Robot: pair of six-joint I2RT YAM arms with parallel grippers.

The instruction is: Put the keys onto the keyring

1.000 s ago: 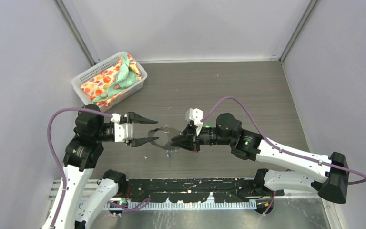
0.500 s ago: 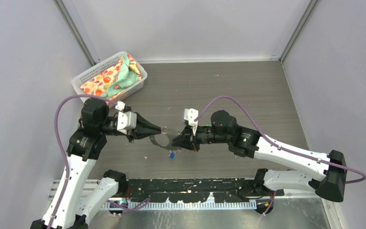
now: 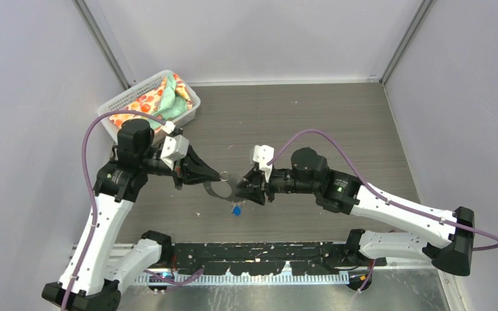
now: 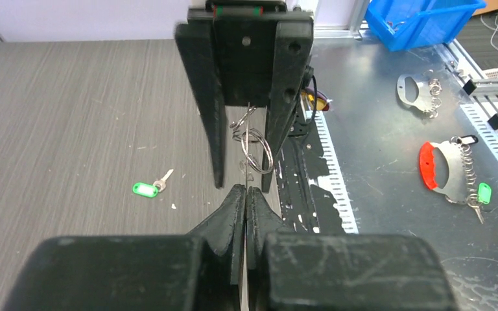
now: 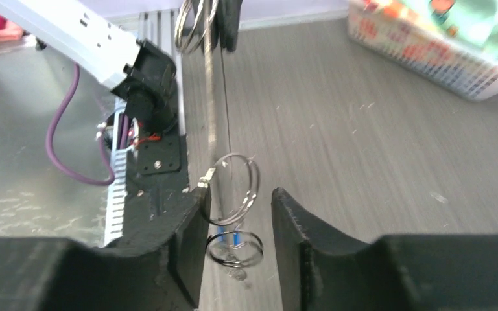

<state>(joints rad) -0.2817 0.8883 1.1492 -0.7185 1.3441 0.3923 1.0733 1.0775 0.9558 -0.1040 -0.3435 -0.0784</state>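
Grey metal: pinches the keyring above the counter in the clamped left hand, brackets it with the part-open right hand. Risks shaking off the dangling blue key with any twist; leaves the green key lying apart.

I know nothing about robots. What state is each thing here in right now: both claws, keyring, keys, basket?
Left gripper: shut on the keyring.
Right gripper: open, fingers either side of a ring.
Keyring: held by the left gripper.
Blue key: dangling under the keyring.
Green key: lying loose on the table.
Basket: filled with cloths.
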